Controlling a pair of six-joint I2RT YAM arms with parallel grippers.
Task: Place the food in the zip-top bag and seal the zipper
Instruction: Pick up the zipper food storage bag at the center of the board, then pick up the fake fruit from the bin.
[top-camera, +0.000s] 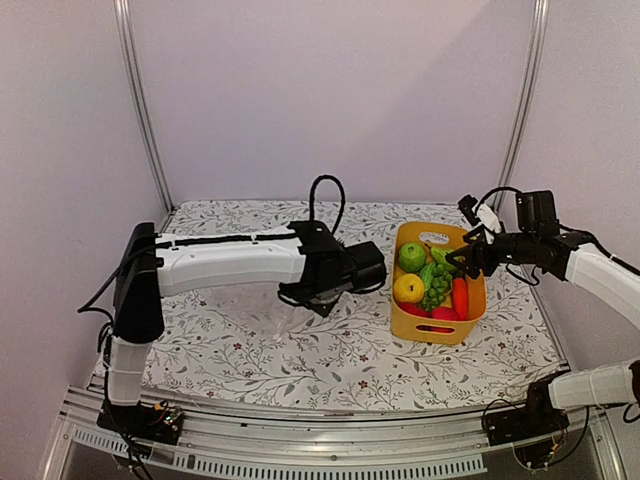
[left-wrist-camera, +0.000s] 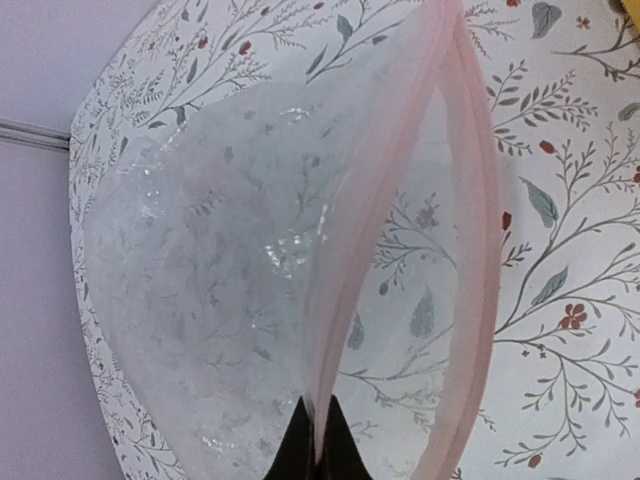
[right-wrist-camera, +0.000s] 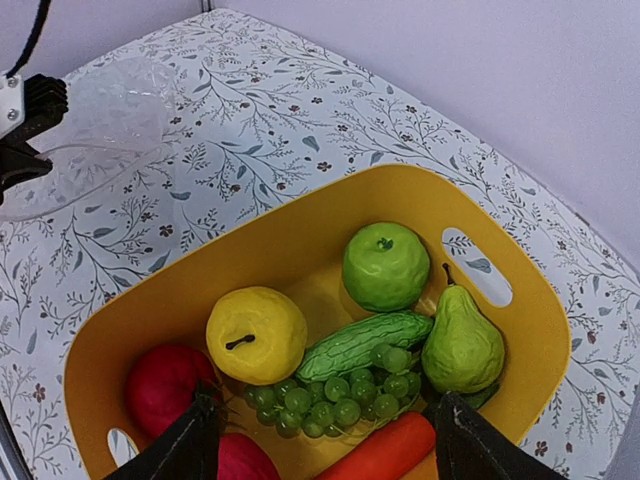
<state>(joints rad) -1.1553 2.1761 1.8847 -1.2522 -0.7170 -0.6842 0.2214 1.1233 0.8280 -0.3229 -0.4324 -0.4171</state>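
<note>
Loading step, none bagged yet. My left gripper (left-wrist-camera: 316, 448) pinches the zip-top bag (left-wrist-camera: 220, 260) rim, bottom centre; right gripper (right-wrist-camera: 322, 420) wide above food (right-wrist-camera: 365, 345) in yellow basket (right-wrist-camera: 290, 215), frame centre. Next I'd drop and grasp one piece

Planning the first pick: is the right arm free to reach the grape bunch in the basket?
Probably yes. The right hand hangs open above the yellow basket, the grape bunch lying uncovered between its fingers; the cucumber crowds it on one side.
</note>
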